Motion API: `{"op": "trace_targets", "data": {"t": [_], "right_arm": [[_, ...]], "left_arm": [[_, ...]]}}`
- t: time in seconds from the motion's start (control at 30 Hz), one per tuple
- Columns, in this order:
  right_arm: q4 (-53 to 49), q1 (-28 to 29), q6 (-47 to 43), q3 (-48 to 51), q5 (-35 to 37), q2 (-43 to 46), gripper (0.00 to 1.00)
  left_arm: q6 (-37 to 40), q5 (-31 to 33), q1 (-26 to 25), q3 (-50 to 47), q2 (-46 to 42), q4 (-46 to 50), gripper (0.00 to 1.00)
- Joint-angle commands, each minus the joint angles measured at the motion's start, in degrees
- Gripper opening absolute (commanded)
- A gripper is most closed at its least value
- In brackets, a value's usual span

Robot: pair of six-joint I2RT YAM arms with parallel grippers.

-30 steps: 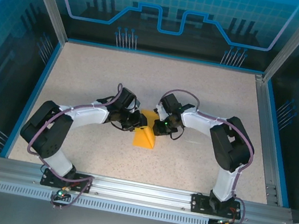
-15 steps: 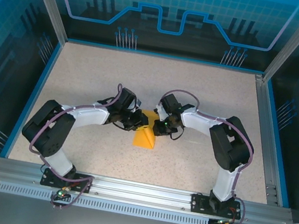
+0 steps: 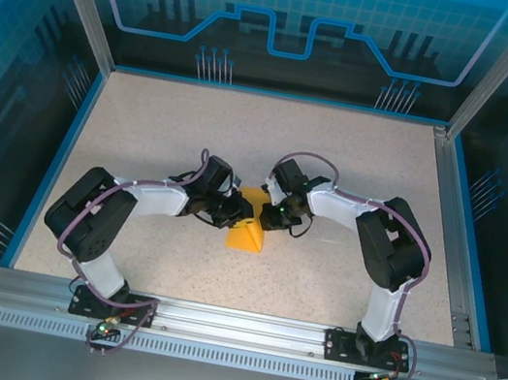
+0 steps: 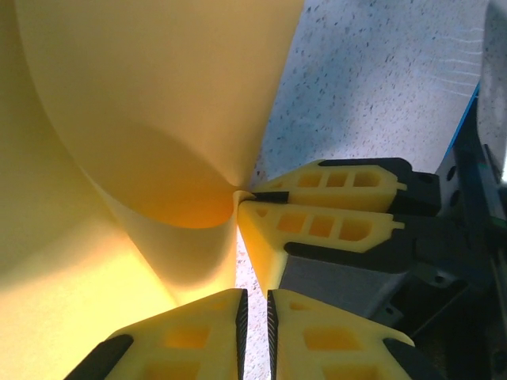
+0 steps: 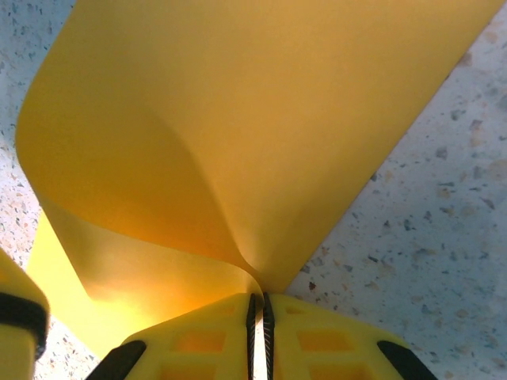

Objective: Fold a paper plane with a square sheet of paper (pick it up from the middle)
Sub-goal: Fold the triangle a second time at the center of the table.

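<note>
1. Top external: since a second earlier, the left arm's elbow had swung inward and the left gripper [image 3: 236, 214] had slid a little nearer the square sheet of paper [image 3: 246, 235]. The right gripper [image 3: 270, 215] had kept its place. The sheet lay mid-table [image 3: 146, 132] as a small orange wedge between the two grippers, and finger spacing could not be told from here.
2. Left wrist: this view showed what the overhead one did not. The left gripper's jaws were narrow, with a thin pale slit between the pads, just beside the sheet's lower layer. The right gripper's fingers [image 4: 333, 186] pinched the point where the curled sheet gathered.
3. Right wrist: the right gripper's jaws were closed tight on the sheet's edge, which bowed up and away over the speckled table.
</note>
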State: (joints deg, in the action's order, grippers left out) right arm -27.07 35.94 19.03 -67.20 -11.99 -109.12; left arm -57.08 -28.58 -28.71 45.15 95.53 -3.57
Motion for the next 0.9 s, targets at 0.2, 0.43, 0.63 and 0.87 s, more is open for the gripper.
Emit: {"op": "trace_targets", "data": {"t": [0.2,0.43,0.63,0.87], "right_arm": [[-1.3,-1.1,0.1,-0.9,0.1,-1.3,0.14],[-1.3,-1.2,0.1,-0.9,0.1,-1.4,0.14],[-1.3,-1.2,0.0,-0.9,-0.1,-1.4,0.14],[-1.3,-1.2,0.0,-1.0,-0.1,-1.4,0.14]], "left_arm": [[-0.6,-1.6,-0.6,0.9,1.1,-1.4,0.18],[-1.0,-1.3,-0.7,0.8,2.9,-3.0,0.18],[-0.7,0.2,-0.8,0.3,4.4,-2.7,0.18],[-0.7,1.3,-0.8,-1.0,6.3,-3.1,0.17]]}}
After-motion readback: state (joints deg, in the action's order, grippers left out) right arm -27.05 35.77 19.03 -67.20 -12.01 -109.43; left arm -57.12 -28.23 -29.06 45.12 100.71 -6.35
